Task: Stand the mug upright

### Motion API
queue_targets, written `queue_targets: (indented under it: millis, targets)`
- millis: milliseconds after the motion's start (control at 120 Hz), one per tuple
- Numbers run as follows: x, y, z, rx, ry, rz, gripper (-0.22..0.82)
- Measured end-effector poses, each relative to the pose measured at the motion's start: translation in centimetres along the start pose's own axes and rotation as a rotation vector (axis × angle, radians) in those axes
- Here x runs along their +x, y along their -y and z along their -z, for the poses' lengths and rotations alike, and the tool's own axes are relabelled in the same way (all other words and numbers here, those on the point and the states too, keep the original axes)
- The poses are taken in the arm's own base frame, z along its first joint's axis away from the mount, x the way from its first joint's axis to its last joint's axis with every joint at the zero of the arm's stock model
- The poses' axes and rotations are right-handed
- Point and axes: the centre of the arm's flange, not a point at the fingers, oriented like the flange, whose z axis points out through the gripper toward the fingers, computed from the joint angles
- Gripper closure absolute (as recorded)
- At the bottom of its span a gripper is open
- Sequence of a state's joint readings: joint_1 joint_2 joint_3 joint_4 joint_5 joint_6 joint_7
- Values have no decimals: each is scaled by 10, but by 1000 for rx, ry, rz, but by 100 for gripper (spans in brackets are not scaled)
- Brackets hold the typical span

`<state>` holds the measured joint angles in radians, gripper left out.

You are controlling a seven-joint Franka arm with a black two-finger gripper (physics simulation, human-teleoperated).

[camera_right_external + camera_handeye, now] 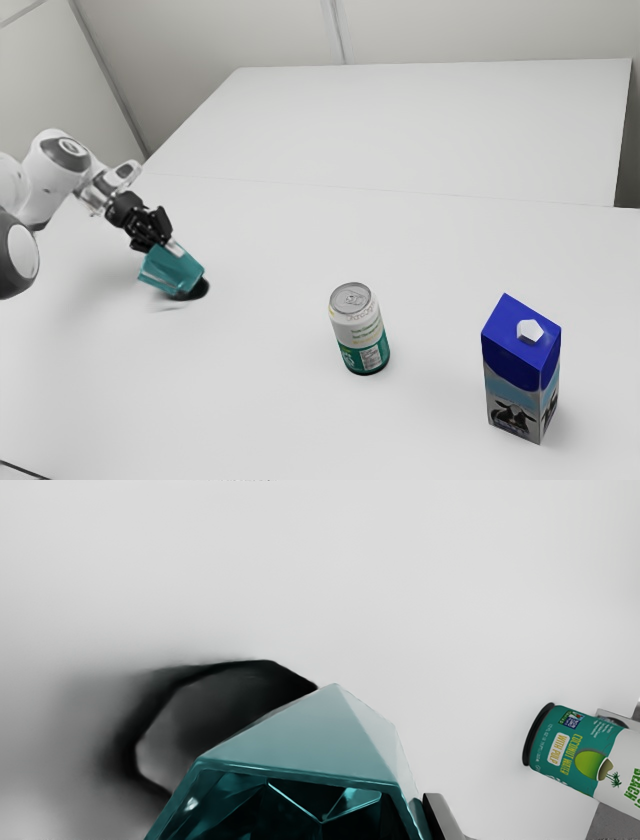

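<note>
Currently, locate the teal mug [172, 268] at the black gripper [158, 241], tilted off vertical beside a dark shadow [201, 288] on the white table [250, 400]. The fingers are clamped on the mug. Unable to confirm contact between mug and table. In the wrist view, note a faceted, angular body with the open mouth turned toward the hand and dark teal facets inside.

For arm orientation, refer to the exterior view: entering from the left, with white links [55, 175], and reaching down to the mug. Farther toward the exterior view's right, identify the green-and-white coconut water can [361, 335], upright and well apart from the mug. Beyond the can, again toward that view's right, identify the blue-topped carton [520, 375], likewise upright, with a white cap on top.
</note>
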<state>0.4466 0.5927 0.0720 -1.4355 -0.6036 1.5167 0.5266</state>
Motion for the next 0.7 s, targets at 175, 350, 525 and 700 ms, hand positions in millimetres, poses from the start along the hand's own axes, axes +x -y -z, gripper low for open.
queue_targets:
  millis: [175, 350, 525, 700]
  targets:
    - [-14, -84, -1, 234, 25, -111, 77]
    - [-32, -131, -40, 421, 1, -186, 78]
    - [-51, -152, -61, 581, -85, -254, 78]
    - [-54, -162, -70, 693, -156, -305, 78]
